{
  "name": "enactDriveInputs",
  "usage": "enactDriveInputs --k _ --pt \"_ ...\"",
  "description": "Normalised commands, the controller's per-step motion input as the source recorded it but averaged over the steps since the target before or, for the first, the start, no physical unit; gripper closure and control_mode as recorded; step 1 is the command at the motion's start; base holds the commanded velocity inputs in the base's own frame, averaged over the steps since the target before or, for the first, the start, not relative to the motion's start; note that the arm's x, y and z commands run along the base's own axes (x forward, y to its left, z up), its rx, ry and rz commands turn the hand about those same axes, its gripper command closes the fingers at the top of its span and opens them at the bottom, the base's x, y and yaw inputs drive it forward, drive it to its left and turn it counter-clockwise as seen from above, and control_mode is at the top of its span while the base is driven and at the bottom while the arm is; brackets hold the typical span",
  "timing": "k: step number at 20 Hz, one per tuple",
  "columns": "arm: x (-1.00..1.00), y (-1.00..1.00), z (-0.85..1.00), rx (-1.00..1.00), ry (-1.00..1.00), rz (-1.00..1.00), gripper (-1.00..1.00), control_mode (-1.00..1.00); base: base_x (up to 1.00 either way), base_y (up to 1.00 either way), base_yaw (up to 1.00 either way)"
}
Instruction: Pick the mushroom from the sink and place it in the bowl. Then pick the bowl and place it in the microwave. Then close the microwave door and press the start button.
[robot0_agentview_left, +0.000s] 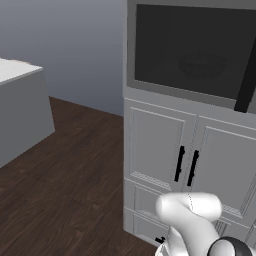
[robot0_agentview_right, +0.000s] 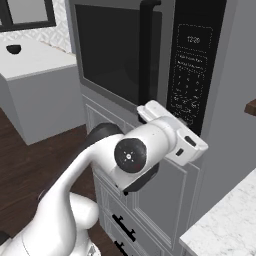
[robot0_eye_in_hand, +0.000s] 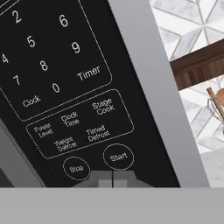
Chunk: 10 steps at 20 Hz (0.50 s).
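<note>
One closed end effector below one Start button.

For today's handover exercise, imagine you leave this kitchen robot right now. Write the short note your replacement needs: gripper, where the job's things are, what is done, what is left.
Gripper: shut, empty, fingertips together just below the Start button on the control panel.
Microwave: door closed, dark glass. A round shape shows faintly behind the glass in the left base view; I cannot confirm it is the bowl or whether the mushroom is in it.
Done: door closed, hand brought up to the keypad.
Left: press Start, not Stop beside it, then pull the arm back.
</note>
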Motion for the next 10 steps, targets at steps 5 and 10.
enactDriveInputs --k 5,10 --pt "0.16 -0.13 -0.08 0.00 0.00 0.00 1.00 -1.00 0.00 0.00 0.00" --pt "0.26 -0.13 -0.01 0.01 0.01 0.00 1.00 -1.00 0.00 0.00 0.00"
